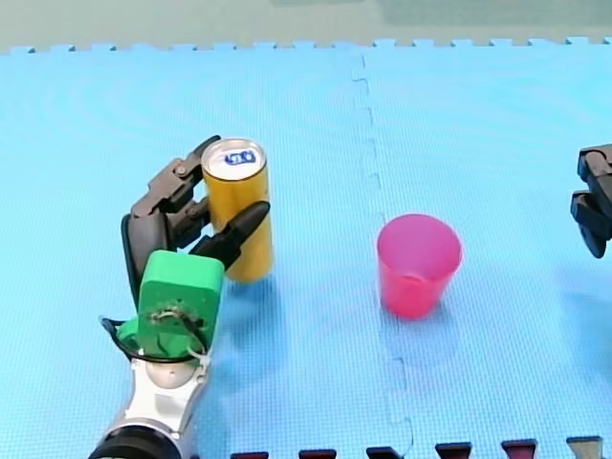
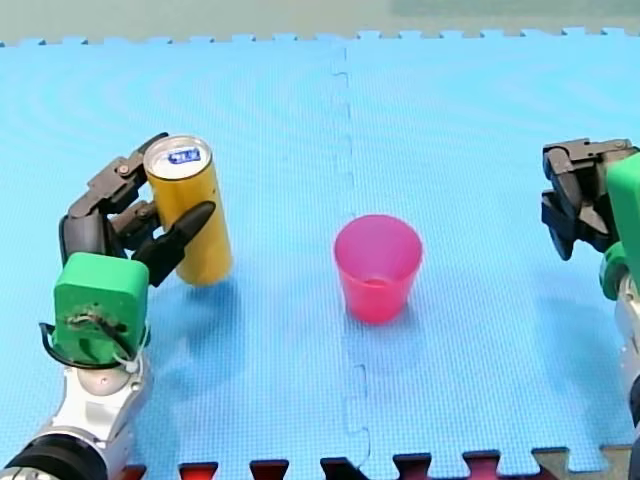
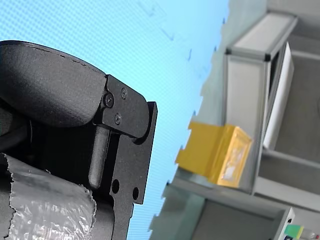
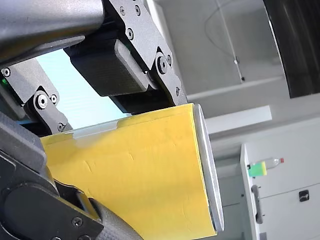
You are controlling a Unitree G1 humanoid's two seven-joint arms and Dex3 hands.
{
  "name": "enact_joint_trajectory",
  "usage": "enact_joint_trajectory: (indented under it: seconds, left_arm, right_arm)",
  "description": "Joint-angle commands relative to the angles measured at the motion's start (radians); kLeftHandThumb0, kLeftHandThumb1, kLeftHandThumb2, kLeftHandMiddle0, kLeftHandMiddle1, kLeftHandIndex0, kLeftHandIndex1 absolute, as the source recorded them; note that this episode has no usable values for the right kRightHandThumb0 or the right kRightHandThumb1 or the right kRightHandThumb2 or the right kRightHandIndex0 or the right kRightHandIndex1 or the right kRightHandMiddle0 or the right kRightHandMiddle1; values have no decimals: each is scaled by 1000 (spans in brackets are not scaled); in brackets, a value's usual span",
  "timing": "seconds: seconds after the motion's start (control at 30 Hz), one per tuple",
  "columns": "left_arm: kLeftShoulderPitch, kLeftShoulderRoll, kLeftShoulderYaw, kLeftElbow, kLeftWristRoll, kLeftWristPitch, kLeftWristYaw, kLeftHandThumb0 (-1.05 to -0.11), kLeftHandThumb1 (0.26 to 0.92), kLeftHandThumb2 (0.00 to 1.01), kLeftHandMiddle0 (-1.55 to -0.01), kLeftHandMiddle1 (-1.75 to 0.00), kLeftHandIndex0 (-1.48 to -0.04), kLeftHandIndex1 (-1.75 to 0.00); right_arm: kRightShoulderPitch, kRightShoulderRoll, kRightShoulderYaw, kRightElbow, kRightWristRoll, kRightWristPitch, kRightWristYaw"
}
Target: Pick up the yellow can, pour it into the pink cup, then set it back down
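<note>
I had the left robot hand point(image 1: 182, 225) clamped on the yellow can point(image 1: 239, 215), well to the left of the pink cup point(image 1: 418, 263) as I looked down from the head. Two dark fingers point(image 1: 172, 186) wrapped the can's side away from the cup, and the thumb point(image 1: 244, 228) pressed across the side facing me. The can stood about upright with its silver top up, and its base looked to be at the blue foam mat point(image 1: 478, 143), though I could not tell whether it had left the surface. In the second wrist view the same can sat between the finger links, its yellow wall touching them on both sides. The pink cup stood upright and open-mouthed on the mat, just right of the mat's seam, apart from the can and from both hands. The right robot hand point(image 2: 575, 195) was far to the right of the cup, at the edge of my view and a little farther back, with nothing in it; I could not tell whether it was apart or together.
</note>
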State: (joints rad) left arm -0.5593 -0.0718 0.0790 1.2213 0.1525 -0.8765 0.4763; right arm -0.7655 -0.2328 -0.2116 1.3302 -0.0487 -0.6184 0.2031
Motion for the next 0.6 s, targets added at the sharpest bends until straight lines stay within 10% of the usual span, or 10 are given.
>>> enact_joint_trajectory:
  seconds: [0.0, 0.57]
  left_arm:
    - [2, -7, 1, -3, -3, -17, 1, -344, 843, 0, -1233, -2, -1136, 0]
    - [13, -35, 12, 13, -12, -39, -6, -342, 840, 0, -1242, -4, -1138, -1]
  right_arm:
    - [1, -8, -4, 2, 1, -6, 1]
    - [3, -15, -15, 4, 3, -15, 8]
